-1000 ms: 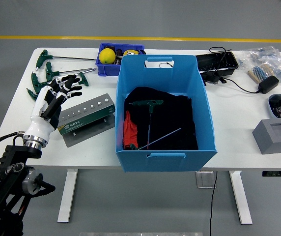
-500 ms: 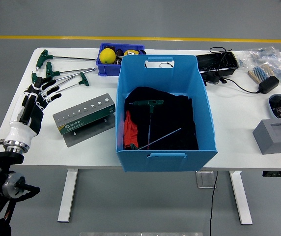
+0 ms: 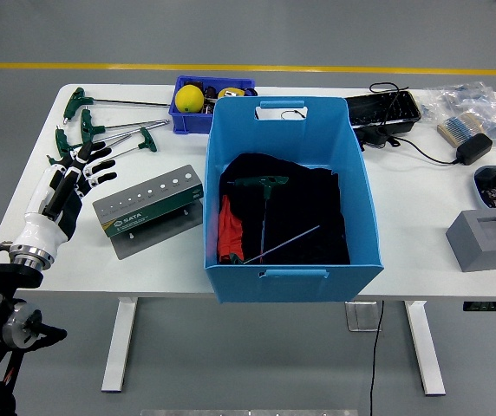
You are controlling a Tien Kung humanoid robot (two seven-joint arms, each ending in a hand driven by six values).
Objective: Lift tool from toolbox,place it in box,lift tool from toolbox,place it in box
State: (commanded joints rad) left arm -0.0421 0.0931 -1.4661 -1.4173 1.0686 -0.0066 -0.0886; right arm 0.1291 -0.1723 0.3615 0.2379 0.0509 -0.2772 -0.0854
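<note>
Head view: left robot hand (image 3: 68,184) hovers over bench (image 3: 421,204) left edge, fingers spread, holding nothing. Right arm not in frame. Green T-handle wrenches (image 3: 109,139) lie just beyond the fingertips, next to SATA holder (image 3: 148,208). Blue box (image 3: 291,195) mid-bench already has one T-wrench (image 3: 261,186) on black cloth. Likely next: reach fwd, pick nearest handle. Tip: wrap the green grip, not the thin shaft; lift clear of neighbours before swinging to box.

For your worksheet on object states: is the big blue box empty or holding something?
Holding something: the blue box contains a green-handled T-wrench lying on dark cloth.
</note>
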